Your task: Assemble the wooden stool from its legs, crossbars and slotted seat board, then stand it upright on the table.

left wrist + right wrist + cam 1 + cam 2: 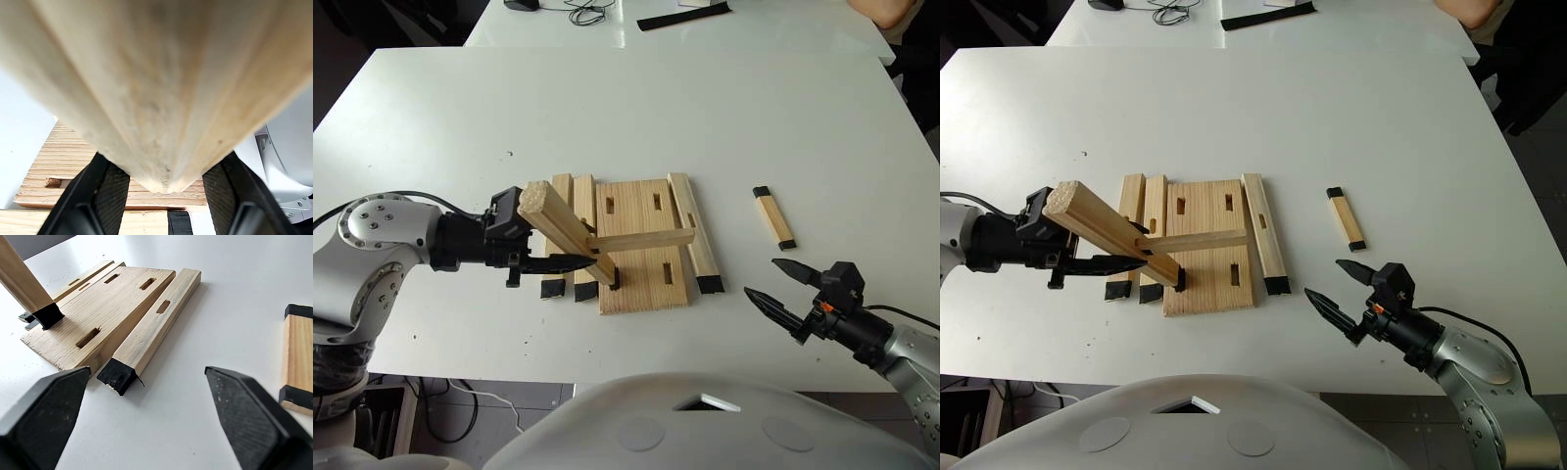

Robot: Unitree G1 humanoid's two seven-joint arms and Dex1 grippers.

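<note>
Left gripper (576, 257) is clamped on a leg (558, 223) around mid-length. The leg is tilted, top end back over the wrist. Its black-capped end (612, 279) is on the board (641, 292) just past the fingertips, where the near-left slot should be. Can't tell if it's in the slot or just resting on top. A crossbar (641, 238) is plugged into the leg and runs away from the gripper across the board.

Right gripper (761, 277) is spread wide and holds nothing, well apart from the board. A spare leg (146, 328) and a short bar (773, 217) lie ahead of it.

Step looks like seating the leg. I'd swing it toward vertical before pushing, keep the crossbar square to the board, then press straight along the leg's axis. The board is loose and may slide, so the right gripper could pin its free edge.
</note>
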